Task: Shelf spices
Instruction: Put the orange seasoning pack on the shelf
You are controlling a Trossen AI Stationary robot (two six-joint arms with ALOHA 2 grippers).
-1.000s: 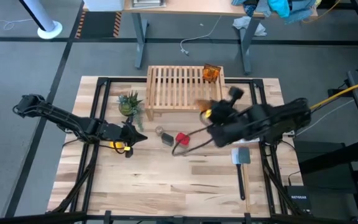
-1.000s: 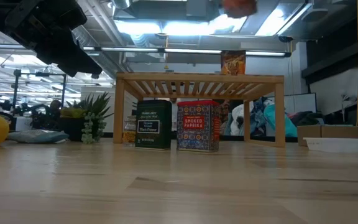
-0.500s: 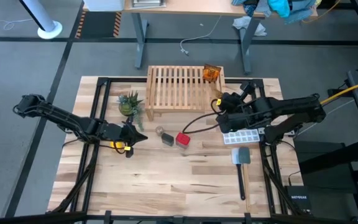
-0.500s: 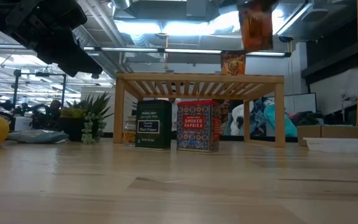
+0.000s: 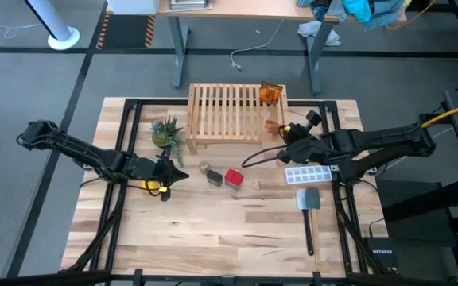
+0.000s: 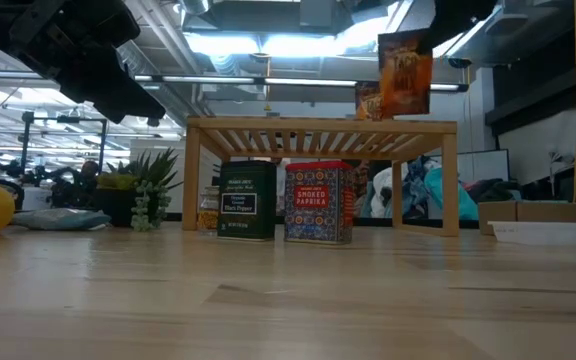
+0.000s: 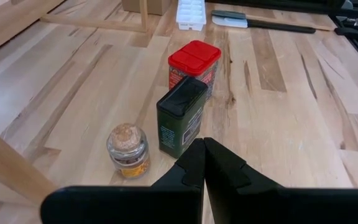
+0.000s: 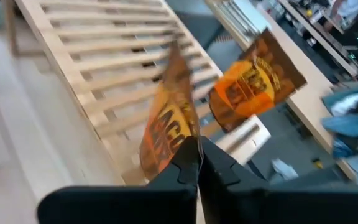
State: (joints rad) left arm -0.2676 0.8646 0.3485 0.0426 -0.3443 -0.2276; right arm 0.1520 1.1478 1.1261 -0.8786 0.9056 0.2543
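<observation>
The shelf (image 5: 229, 111) stands at the table's far middle, and one orange packet (image 5: 270, 93) stands upright on its far right corner. My right gripper (image 5: 281, 132) hovers at the shelf's near right corner, shut on a second orange packet (image 6: 404, 72). On the table in front of the shelf stand the red tin (image 5: 234, 177), the dark box (image 5: 215, 176) and the small jar (image 5: 203, 168). My left gripper (image 5: 183, 175) waits shut, left of the jar and touching nothing. My right gripper pinches the orange packet by an edge (image 8: 185, 140) between its two fingers. The fingers slant down from the table's right side. The packet hangs below the gripper, slightly tilted, its lower edge (image 6: 406, 108) clear above the shelf's slatted top.
A potted plant (image 5: 166, 132) stands left of the shelf. A yellow round toy (image 5: 153, 187) lies under the left arm. A white ice-cube tray (image 5: 312, 174) and a spatula (image 5: 308, 202) lie at the right, under the right arm.
My right gripper, shut on the orange packet, has come down and drawn back toward the table's right edge. It went from high over the shelf's near right corner to lower over the same corner. The packet has sunk into the low view and turned.
</observation>
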